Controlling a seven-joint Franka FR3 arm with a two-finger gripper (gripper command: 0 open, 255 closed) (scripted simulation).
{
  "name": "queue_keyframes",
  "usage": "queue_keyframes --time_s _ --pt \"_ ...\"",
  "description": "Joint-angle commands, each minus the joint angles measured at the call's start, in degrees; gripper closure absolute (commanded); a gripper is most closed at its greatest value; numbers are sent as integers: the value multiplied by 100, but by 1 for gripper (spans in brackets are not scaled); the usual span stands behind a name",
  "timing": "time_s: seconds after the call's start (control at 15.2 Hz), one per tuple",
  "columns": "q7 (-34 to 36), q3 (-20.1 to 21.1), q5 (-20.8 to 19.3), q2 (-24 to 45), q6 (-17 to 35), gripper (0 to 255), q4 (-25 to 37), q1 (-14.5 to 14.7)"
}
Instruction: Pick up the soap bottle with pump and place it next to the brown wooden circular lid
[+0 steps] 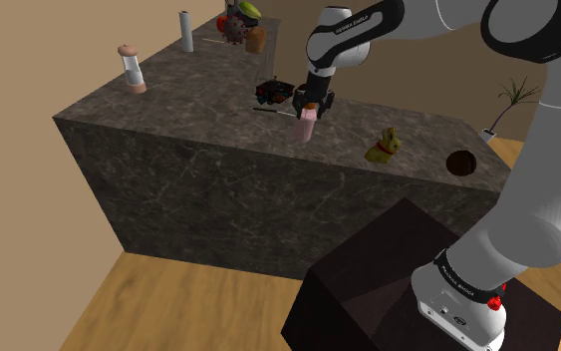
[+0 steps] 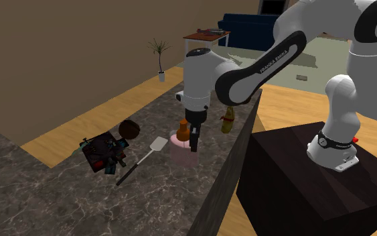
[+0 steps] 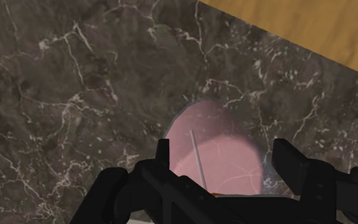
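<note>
Pink with a brown pump, the bottle (image 1: pixel 308 127) stood on the counter (image 1: pixel 188 100), well apart from the lid (image 1: pixel 460 163). The gripper (image 3: pixel 224 151) straddled it, jaws spread, a sliver of counter showing at one side. Closing squarely on the body before lifting straight up would likely keep it upright. The arm (image 2: pixel 277 57) read "FRANKA EMIKA"; the bottle showed no label.

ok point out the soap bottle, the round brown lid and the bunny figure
soap bottle (image 1: pixel 308 128), shoulder view, on its pink body
round brown lid (image 1: pixel 460 164), shoulder view, on its centre
bunny figure (image 1: pixel 384 148), shoulder view, on its chest
</note>
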Motion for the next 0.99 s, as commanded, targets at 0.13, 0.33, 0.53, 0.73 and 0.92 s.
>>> queue_keyframes --time_s 0.13,0.33,0.53,0.73,0.92 --pt "-4 -2 0 7 5 255 -4 -3" --pt "0 0 -1 9 3 255 0 0" --pt "11 -5 -13 -98 -191 255 88 2" --pt "21 -10 -25 -196 -388 255 187 4" --pt "30 -13 -35 -286 -588 255 298 6"
